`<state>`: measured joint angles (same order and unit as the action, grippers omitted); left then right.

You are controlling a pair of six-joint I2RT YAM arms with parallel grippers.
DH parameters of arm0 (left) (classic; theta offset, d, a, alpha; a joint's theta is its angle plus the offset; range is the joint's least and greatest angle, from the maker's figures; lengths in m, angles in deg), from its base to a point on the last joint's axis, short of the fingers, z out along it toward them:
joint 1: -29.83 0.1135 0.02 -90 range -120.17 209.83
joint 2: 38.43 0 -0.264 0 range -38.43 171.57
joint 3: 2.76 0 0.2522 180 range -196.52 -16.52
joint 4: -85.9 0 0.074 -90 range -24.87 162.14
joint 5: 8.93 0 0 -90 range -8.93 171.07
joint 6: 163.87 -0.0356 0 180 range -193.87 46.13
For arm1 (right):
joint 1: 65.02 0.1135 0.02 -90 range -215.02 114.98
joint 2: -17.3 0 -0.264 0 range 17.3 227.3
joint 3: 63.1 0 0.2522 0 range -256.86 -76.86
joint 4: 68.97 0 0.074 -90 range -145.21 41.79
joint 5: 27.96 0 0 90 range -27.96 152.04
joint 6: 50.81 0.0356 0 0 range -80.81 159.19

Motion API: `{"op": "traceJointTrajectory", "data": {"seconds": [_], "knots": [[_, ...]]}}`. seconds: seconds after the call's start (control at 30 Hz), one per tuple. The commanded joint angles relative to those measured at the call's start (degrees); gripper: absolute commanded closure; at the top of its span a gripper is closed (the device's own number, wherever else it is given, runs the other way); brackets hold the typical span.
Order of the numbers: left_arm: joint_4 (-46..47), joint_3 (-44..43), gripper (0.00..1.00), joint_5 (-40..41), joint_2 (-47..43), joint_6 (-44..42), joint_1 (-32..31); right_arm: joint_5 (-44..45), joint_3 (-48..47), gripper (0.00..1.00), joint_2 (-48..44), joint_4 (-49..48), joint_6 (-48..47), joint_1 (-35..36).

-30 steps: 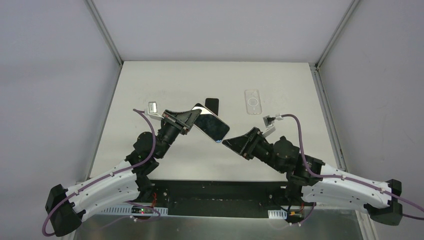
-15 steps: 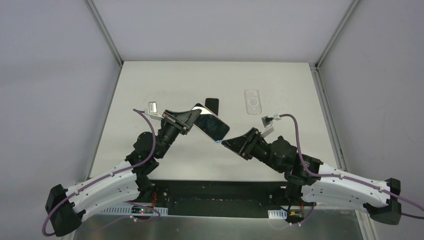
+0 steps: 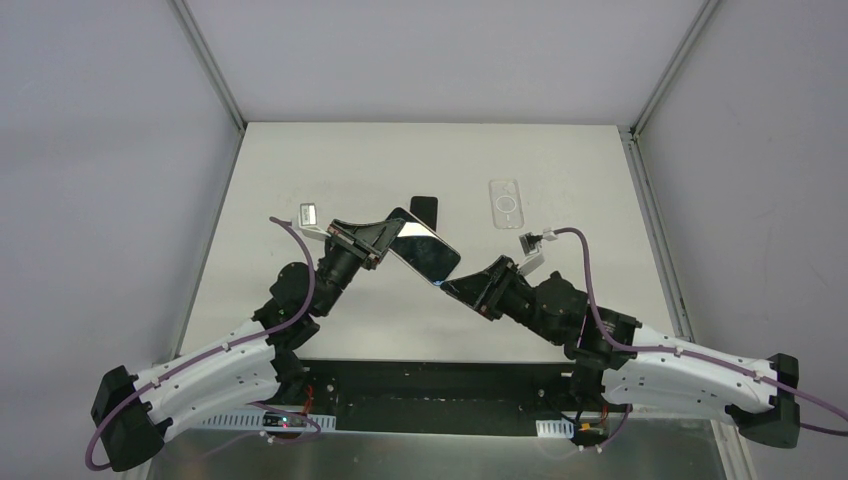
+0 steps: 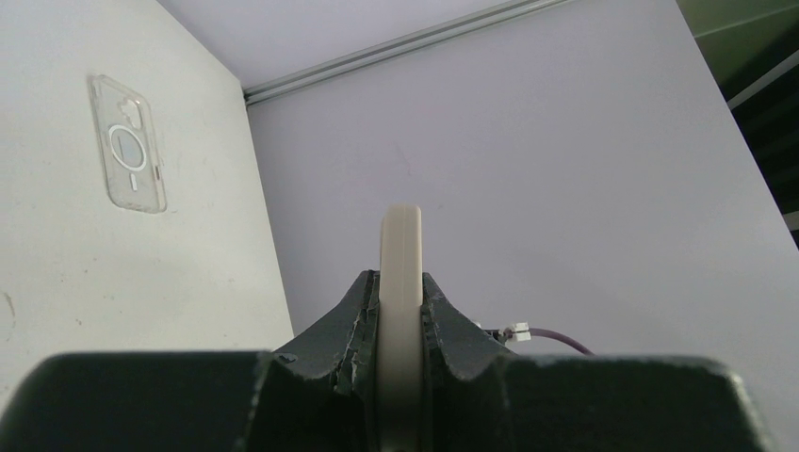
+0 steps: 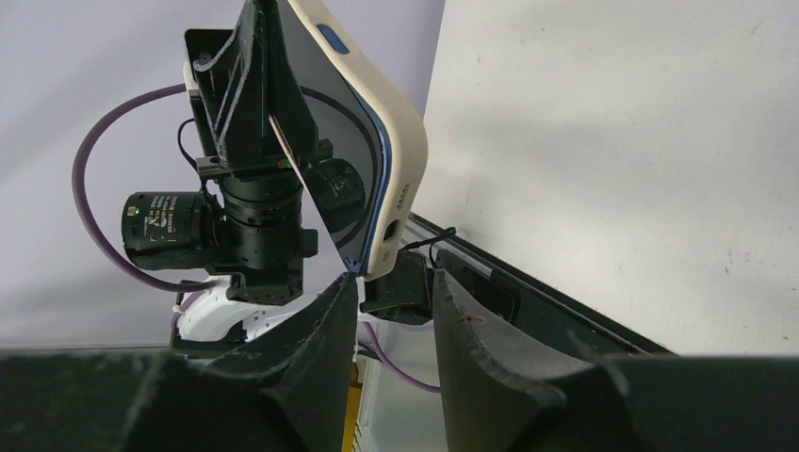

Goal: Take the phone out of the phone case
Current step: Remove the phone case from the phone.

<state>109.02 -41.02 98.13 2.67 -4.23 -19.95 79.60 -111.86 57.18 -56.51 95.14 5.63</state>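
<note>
Phone [image 3: 425, 255]: sits inside the cream phone case [image 5: 394, 141], held up off the table [image 3: 560, 150] over its middle, tilted, lower end pointing toward the right arm.
Left gripper [image 4: 400, 292]: clamped hard on the cased phone's upper end; case edge runs straight up between the pads.
Right gripper [image 5: 396, 292]: jaws part-way apart, straddling the bottom corner by the charging port. I see a gap beside one finger, so I judge nothing is pinched yet.
Step in hand: getting purchase on the corner lip of the case so it can be peeled off the phone.
Doing it well: I'd catch only the soft case rim, not the glass, then roll the corner back away from the screen while the left arm holds firm.
Risk: the left grip squeezes case and phone together, which may resist the peel; a slip could drop both.
Elsewhere: clear case [image 3: 505, 203] lies flat toward the far right corner; dark slab [image 3: 424, 208] lies flat just beyond the raised phone.
</note>
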Motion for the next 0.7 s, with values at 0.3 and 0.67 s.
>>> {"op": "traceJointTrajectory", "data": {"seconds": [0.3, 0.67], "knots": [[5.8, -3.0, 1.00, -0.1, -0.7, 0.8, 0.0, 1.2, 1.0, 0.57, -1.5, -2.8, 1.6, 0.2], [5.8, -3.3, 1.00, -0.3, -0.4, 0.8, 0.1, 1.3, 1.7, 0.60, -2.1, -3.4, 1.7, 0.2]]}}
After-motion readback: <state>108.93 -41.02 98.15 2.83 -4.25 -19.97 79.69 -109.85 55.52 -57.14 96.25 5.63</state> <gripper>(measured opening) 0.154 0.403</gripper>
